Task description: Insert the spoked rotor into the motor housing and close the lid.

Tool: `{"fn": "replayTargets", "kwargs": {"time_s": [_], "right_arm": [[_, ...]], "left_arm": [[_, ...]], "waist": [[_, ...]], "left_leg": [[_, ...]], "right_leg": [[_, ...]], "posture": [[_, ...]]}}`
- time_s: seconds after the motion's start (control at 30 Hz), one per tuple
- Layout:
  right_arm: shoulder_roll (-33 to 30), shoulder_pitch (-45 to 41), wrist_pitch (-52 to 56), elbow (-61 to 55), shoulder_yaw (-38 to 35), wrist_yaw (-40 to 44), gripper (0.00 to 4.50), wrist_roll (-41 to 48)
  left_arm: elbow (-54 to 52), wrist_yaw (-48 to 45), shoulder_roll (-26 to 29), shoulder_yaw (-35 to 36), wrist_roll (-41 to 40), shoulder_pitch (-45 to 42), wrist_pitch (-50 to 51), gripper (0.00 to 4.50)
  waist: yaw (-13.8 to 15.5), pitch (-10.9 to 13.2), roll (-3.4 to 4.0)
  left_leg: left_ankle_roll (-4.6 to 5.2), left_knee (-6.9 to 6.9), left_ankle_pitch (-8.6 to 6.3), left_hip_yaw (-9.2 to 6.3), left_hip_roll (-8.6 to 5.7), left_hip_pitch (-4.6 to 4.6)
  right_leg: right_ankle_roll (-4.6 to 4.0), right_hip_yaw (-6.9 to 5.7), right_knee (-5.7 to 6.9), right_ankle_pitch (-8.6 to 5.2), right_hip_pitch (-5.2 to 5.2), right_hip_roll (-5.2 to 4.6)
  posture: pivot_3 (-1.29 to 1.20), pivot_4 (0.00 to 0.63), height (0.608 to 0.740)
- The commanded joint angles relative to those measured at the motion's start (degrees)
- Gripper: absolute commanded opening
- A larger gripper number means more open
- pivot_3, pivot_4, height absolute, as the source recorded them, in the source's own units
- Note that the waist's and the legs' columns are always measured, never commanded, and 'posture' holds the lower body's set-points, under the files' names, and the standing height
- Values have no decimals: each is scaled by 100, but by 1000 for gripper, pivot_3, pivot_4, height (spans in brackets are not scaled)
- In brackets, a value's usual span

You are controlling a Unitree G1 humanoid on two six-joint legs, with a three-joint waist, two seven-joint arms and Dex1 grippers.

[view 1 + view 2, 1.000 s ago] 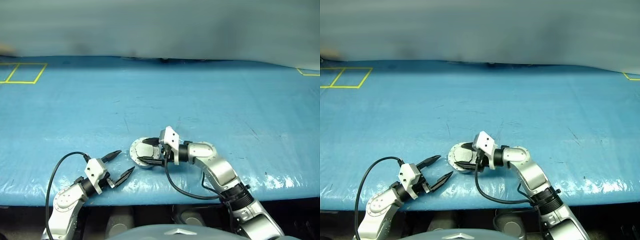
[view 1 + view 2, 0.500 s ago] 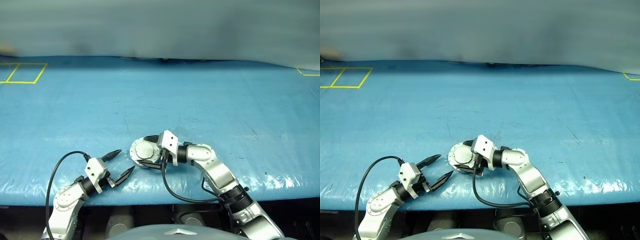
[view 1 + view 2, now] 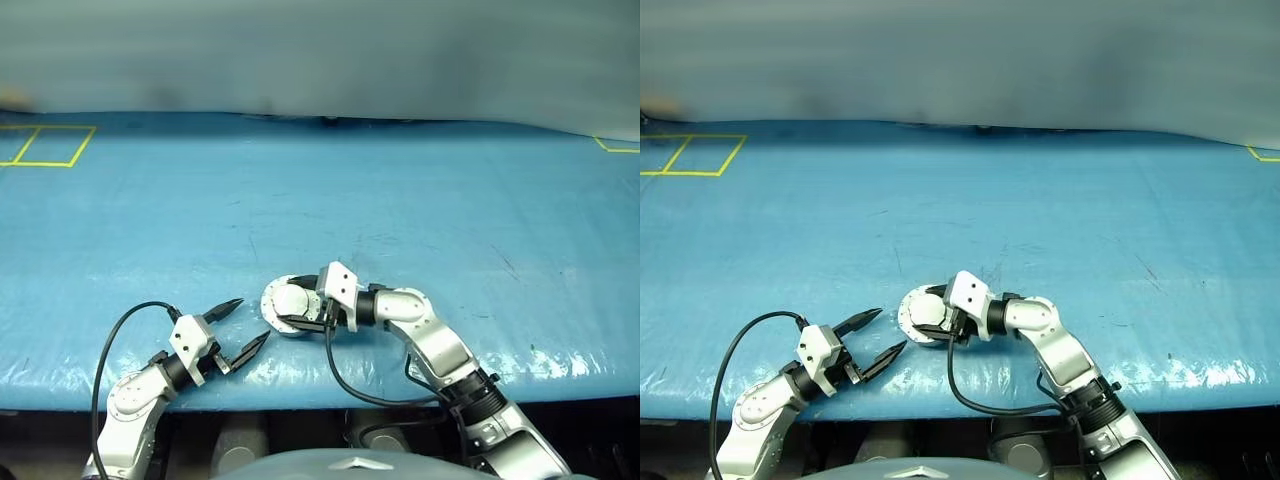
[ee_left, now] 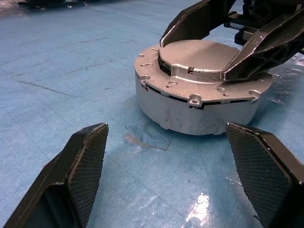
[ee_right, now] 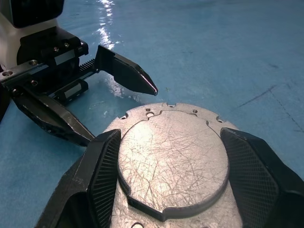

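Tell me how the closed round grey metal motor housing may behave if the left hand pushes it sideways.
The round grey metal motor housing looks solid and stiff, so it should not bend. It sits low and flat on the glossy blue table cover, so it would probably slide, not tip or roll. It seems heavy for its size, and the right hand straddling its lid may resist.

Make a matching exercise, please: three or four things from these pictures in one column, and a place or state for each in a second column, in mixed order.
Things:
1. lid
2. left gripper
3. right gripper
4. yellow tape

States or places:
A. open, apart from the motor housing
B. far left corner of the blue table
C. closed flat on the motor housing
D. fingers on either side of the lid

Pairs: 1-C, 2-A, 3-D, 4-B
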Motion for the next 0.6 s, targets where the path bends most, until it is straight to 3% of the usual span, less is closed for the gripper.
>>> {"fn": "replayTargets", "kwargs": {"time_s": [0.03, 0.6], "right_arm": [[-19, -93, -18, -63, -82, 19, 2997, 29], [-107, -109, 26, 339, 115, -130, 2997, -363]], "left_arm": [[-74, -17, -9, -2, -2, -28, -59, 4204], [-36, -30, -17, -4, -9, -14, -60, 4204]], "waist": [[13, 0, 0], [12, -1, 0]], "left_leg": [[0, 0, 0, 0, 0, 0], [0, 3, 1, 1, 0, 17]], "right_leg": [[0, 0, 0, 0, 0, 0], [0, 1, 3, 0, 12, 1]], "posture": [[0, 150, 740], [0, 150, 740]]}}
